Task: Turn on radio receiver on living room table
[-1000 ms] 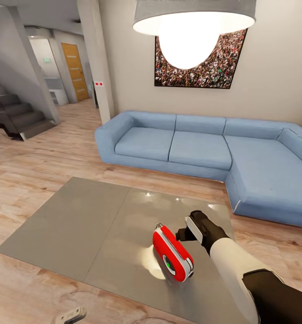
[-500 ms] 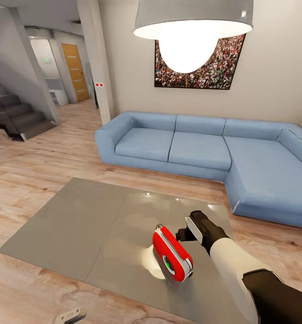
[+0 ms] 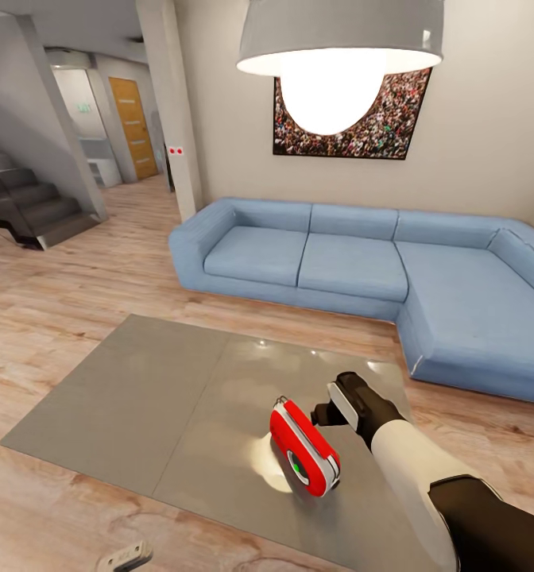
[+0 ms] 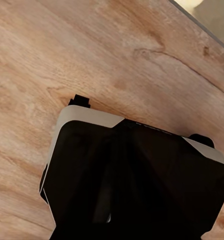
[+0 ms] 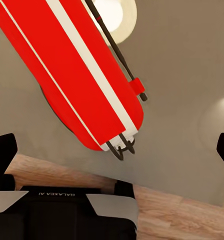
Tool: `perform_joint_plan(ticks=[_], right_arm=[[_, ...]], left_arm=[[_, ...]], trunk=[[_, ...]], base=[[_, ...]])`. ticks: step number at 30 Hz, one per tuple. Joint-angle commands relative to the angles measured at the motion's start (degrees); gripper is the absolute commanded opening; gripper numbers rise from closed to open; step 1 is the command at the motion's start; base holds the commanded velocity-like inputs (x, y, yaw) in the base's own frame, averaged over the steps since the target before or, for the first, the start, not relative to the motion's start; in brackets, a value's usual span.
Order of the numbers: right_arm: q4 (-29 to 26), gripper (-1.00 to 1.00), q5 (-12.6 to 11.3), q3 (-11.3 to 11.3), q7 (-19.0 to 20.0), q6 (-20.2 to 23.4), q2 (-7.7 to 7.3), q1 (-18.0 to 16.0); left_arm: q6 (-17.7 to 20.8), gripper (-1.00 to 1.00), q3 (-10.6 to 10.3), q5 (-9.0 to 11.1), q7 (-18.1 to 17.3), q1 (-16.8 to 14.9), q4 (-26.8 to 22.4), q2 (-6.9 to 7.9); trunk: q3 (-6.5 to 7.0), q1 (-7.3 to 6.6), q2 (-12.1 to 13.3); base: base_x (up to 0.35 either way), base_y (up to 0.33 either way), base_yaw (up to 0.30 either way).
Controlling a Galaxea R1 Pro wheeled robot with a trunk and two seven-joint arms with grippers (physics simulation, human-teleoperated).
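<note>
The red radio receiver (image 3: 303,449) with white sides sits on the right front part of the grey-brown table (image 3: 140,397). Its round dial faces me and its thin handle runs along the top. My right gripper (image 3: 324,413) hovers just behind the radio, at its far end, and is open. In the right wrist view the two fingertips (image 5: 3,150) stand far apart. The radio's (image 5: 77,65) narrow end reaches about level with them and touches neither. A bit of my left gripper (image 3: 124,556) shows low over the wood floor, off the table's front edge.
A blue L-shaped sofa (image 3: 354,262) runs behind and to the right of the table. A grey pendant lamp (image 3: 338,48) hangs above, in front of the crowd photo (image 3: 394,127). A pillar (image 3: 172,103) and dark stairs (image 3: 29,199) stand at the far left. Light wood floor surrounds the table.
The whole head view has drifted slightly, so the camera moved. The radio and my right arm keep the same places relative to each other.
</note>
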Motion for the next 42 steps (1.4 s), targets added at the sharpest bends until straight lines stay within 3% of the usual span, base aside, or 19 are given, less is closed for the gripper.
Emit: perform_joint_plan(ticks=[1, 28, 42], right_arm=[[0.00, 1.00, 0.00, 0.00, 0.00, 0.00, 0.00, 0.00], [0.09, 1.00, -0.09, 0.00, -0.26, 0.00, 0.00, 0.00], [0.09, 1.00, -0.09, -0.01, -0.26, 0.00, 0.00, 0.00]], left_arm=[[0.00, -1.00, 0.00, -0.01, 0.00, 0.01, 0.00, 0.00], [-0.09, -1.00, 0.00, 0.00, 0.00, 0.01, 0.00, 0.00], [0.07, -1.00, 0.00, -0.07, 0.00, 0.00, 0.00, 0.00]], trunk=[[0.19, -0.22, 0.42], [5.03, -6.15, 11.25], [5.03, -6.15, 11.25]], base=[[0.000, 0.000, 0.000], [0.000, 0.000, 0.000], [-0.033, 0.000, 0.000]])
